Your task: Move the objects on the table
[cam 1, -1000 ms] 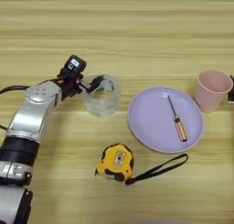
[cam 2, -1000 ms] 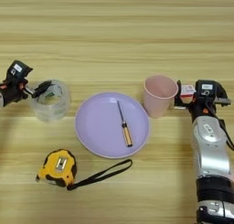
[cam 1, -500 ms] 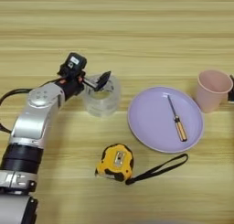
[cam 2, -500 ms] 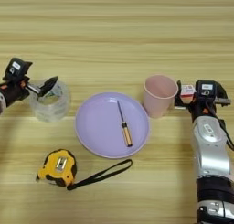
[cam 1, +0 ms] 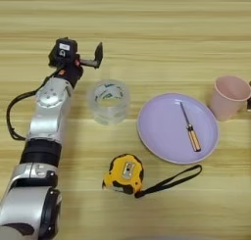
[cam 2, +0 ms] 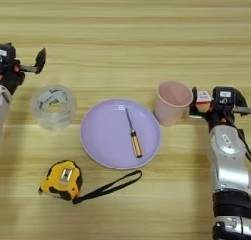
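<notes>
The clear tape roll [cam 1: 109, 101] stands upright on the wooden table [cam 1: 147, 18], left of centre. My left gripper [cam 1: 92, 58] hovers just beyond the roll's far-left side, open, with one black finger [cam 1: 98, 53] swung wide and nothing held. The yellow-and-black tape measure [cam 1: 123, 173] lies nearer the front, its black strap [cam 1: 169, 180] trailing to the right. At the right side, my right gripper [cam 2: 200, 101] sits against the right wall of a pink cup [cam 2: 171, 103].
A lilac plate [cam 1: 162, 141] lies between the roll and the cup, with a screwdriver [cam 1: 188, 127] on it. My left arm [cam 1: 46, 121] runs up the left side of the table, a black cable looping beside it.
My left gripper has drawn away from the tape roll's rim toward the far left, its finger swinging open. The roll stays where it was. The right arm has not moved.
</notes>
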